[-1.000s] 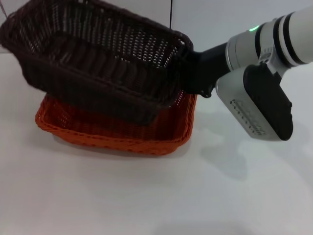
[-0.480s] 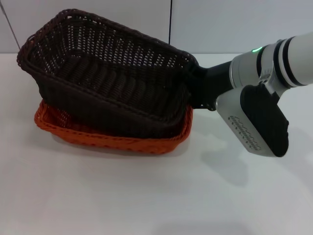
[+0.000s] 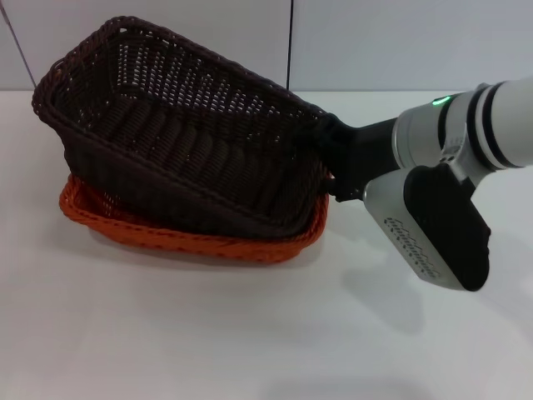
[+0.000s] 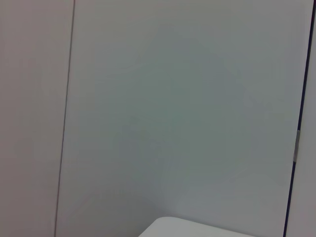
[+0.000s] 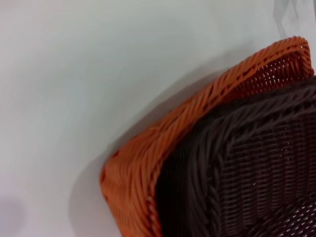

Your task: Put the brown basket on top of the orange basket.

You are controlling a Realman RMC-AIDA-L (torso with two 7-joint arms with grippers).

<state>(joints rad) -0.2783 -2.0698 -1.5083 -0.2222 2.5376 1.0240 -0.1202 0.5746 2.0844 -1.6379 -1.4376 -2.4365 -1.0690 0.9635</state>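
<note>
The brown basket sits tilted in the orange basket in the head view. Its right end is down inside the orange basket and its left end is raised above the orange rim. My right gripper is opening at the brown basket's right rim. The right wrist view shows the brown basket nested inside a corner of the orange basket. My left gripper shows in no view; the left wrist view holds only a wall and a table corner.
The baskets rest on a white table, with a pale wall behind. My right arm reaches in from the right above the table. A table corner shows in the left wrist view.
The brown basket has come down and to the right, from hanging above the orange basket to resting in it at its right end. My right gripper has lowered with it.
</note>
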